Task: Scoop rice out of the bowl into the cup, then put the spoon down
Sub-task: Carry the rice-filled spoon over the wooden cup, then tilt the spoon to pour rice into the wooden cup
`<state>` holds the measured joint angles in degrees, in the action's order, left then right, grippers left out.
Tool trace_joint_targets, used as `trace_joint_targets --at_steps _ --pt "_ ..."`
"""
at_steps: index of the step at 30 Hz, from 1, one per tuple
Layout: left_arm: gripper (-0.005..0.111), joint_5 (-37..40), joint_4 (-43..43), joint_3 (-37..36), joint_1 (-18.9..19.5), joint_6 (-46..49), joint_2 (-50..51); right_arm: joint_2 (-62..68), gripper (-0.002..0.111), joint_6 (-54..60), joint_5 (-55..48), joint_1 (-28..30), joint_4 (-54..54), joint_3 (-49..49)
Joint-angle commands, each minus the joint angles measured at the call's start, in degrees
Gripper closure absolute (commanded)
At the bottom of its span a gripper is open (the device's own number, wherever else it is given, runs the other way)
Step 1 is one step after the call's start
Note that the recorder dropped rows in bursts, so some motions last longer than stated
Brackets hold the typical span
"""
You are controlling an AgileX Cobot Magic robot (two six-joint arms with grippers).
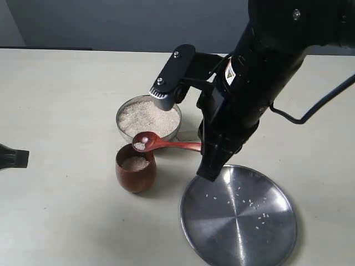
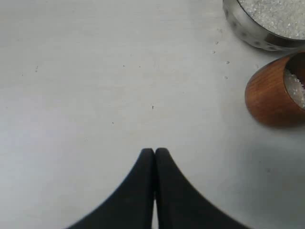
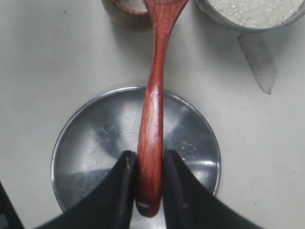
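Spoon (image 3: pixel 151 109) is sitting clamped at its handle end between the right gripper (image 3: pixel 149 160) jaws, scoop end hanging over the cup (image 1: pixel 135 172) rim by the bowl (image 1: pixel 118 119). Left gripper (image 2: pixel 155 153) is idling, jaws together.

A large, flat steel plate (image 1: pixel 222 238) lies gleaming on the pale desk (image 1: pixel 61 111), a dark wall (image 1: pixel 111 22) behind.
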<state>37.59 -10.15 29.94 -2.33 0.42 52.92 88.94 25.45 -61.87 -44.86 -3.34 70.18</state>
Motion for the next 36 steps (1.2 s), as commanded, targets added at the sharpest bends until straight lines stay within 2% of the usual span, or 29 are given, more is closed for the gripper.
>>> trace_joint_targets --at_steps 1,14,18,21,25,28,36 --pt "0.106 -0.2 0.4 -0.2 -0.1 0.0 -0.4 -0.7 0.109 1.9 -2.0 0.2 -0.1 -0.2" --pt "0.106 -0.2 0.8 -0.2 -0.1 0.0 -0.4 2.8 0.109 3.0 -1.9 0.2 1.7 0.5" --pt "0.106 -0.2 0.8 -0.2 -0.1 0.0 -0.4 2.9 0.109 2.8 -2.3 0.1 1.9 4.2" --pt "0.106 -0.2 0.8 -0.2 -0.1 0.0 -0.4 4.2 0.109 2.8 -6.4 0.0 2.9 7.9" --pt "0.106 -0.2 0.8 -0.2 -0.1 0.0 -0.4 6.6 0.109 2.8 -7.2 -3.2 5.7 8.4" --pt "0.106 -0.2 0.8 -0.2 -0.1 0.0 -0.4 8.2 0.109 -0.6 -8.0 -6.9 15.0 8.4" --pt "0.106 -0.2 1.0 -0.2 -0.1 0.0 -0.4 8.8 0.109 -3.2 -7.6 -8.9 19.7 8.4"
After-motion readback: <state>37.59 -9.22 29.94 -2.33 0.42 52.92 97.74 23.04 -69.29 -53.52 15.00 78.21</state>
